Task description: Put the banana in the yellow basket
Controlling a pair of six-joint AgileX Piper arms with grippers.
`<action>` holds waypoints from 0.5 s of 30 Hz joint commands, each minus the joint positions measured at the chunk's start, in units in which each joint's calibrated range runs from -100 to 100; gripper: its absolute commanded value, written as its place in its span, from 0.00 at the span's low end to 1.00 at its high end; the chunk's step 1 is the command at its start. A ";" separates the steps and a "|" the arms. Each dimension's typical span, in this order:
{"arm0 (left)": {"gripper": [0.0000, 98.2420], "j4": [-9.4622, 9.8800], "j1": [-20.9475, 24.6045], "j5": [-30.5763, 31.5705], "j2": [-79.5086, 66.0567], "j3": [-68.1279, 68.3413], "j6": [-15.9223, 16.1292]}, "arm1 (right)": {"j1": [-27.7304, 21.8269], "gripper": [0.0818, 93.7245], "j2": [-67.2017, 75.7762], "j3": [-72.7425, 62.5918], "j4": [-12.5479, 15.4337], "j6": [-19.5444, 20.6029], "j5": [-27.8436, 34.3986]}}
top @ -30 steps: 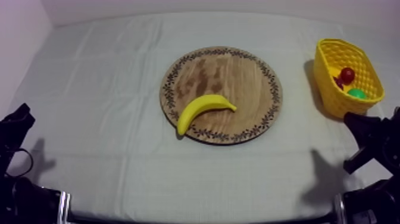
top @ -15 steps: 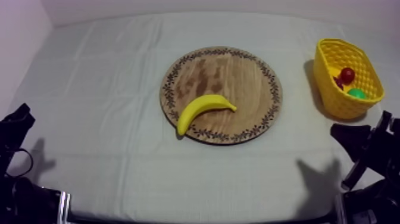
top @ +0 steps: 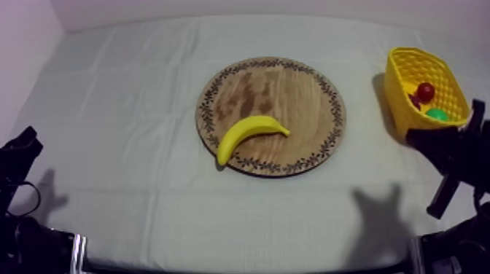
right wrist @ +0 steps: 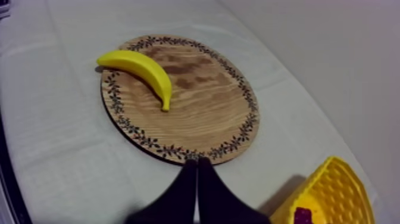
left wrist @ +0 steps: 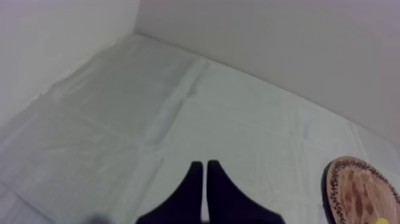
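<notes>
moved: right arm [top: 452,157] stands higher at the counter's right edge than half a second ago, now up against the near side of the yellow basket [top: 405,102]. its shadow [top: 379,218] on the cloth has shifted with it. banana, board and basket unmoved.

item 1: banana [top: 250,135], lying flat on the near-left part of the wooden board [top: 292,87], one end on the patterned rim, free of both grippers.

item 2: yellow basket, at the far right of the counter [top: 131,109], well apart from the board. holds a small red fruit [top: 425,92] and a green object [top: 437,114], the latter half hidden by the wall, kind not readable. near corner covered by the right arm in the top view; cut off in the right wrist view.

item 3: right gripper [right wrist: 197,162], jaws together in a narrow wedge, holding nothing, by the near side of the basket.

item 4: left gripper [left wrist: 204,164], jaws together, empty, over bare cloth, the board's edge cut off beside it. left arm [top: 18,157] low at the left edge.
</notes>
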State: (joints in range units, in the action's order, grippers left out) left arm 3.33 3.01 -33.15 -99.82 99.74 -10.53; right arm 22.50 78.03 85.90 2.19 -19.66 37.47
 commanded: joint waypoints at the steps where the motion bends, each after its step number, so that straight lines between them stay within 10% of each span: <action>1: 0.00 0.02 -0.01 0.00 0.00 0.03 0.01 | 0.53 0.01 -10.90 -11.93 0.27 -3.16 5.45; 15: 0.00 0.02 -0.01 0.00 0.00 0.03 0.01 | 2.18 0.00 -44.53 -52.10 1.68 -13.10 35.79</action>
State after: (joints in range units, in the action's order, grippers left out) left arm 3.33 3.01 -33.15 -99.82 99.74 -10.53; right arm 24.41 41.63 43.39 4.27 -30.42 68.71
